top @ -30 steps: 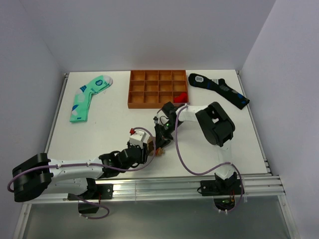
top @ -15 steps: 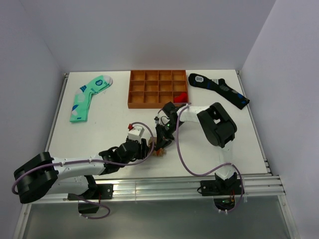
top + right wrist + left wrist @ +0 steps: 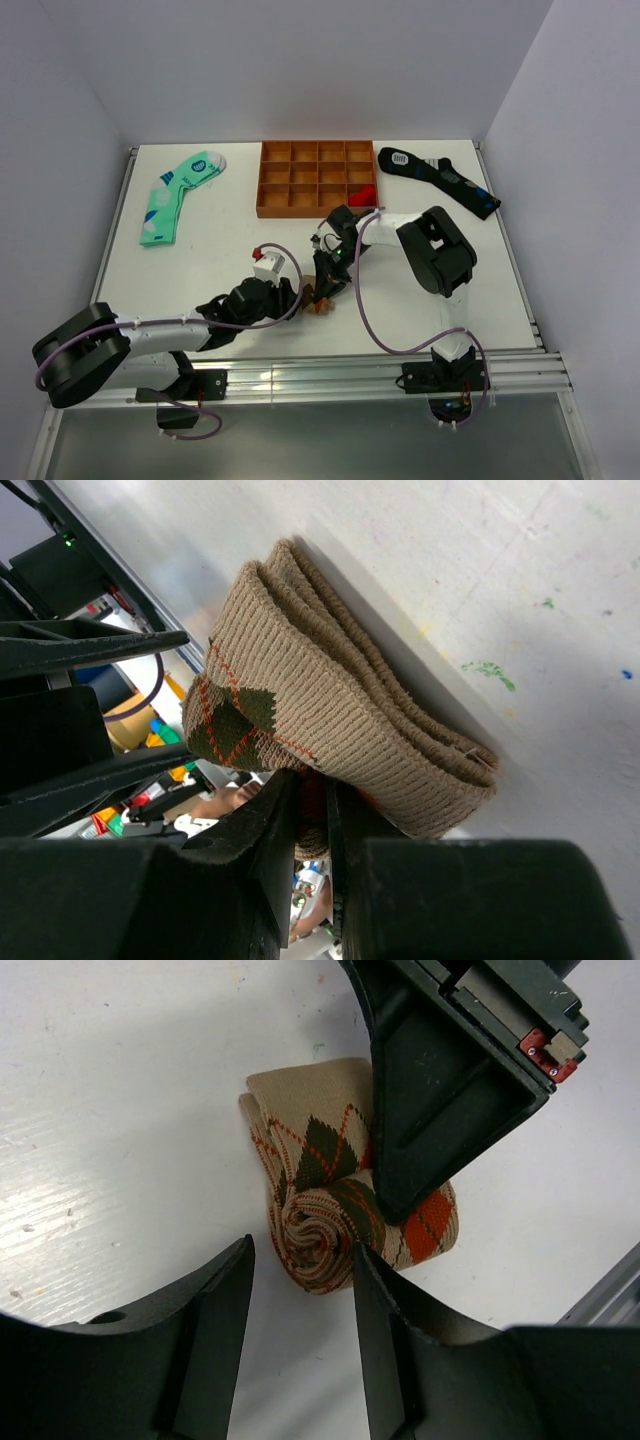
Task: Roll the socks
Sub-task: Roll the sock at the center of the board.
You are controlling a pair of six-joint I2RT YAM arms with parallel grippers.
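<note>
The tan-brown argyle sock (image 3: 335,1200) lies on the white table, partly rolled into a coil, with a flat folded part behind. It also shows in the right wrist view (image 3: 330,710) and as a small patch in the top view (image 3: 319,299). My right gripper (image 3: 312,805) is shut on the rolled part of the sock; in the top view it (image 3: 322,288) stands over the sock. My left gripper (image 3: 300,1290) is open and empty, its fingers just short of the roll, apart from it; in the top view it (image 3: 296,296) is left of the sock.
An orange divided tray (image 3: 290,210) sits at the back centre with a red item in one cell. A mint-green sock (image 3: 178,192) lies back left, a black sock (image 3: 438,178) back right. The table's near edge rail (image 3: 360,360) runs close below the sock.
My left arm has barely moved and is still just left of the sock, with its gripper open. The right gripper has stayed on the sock.
</note>
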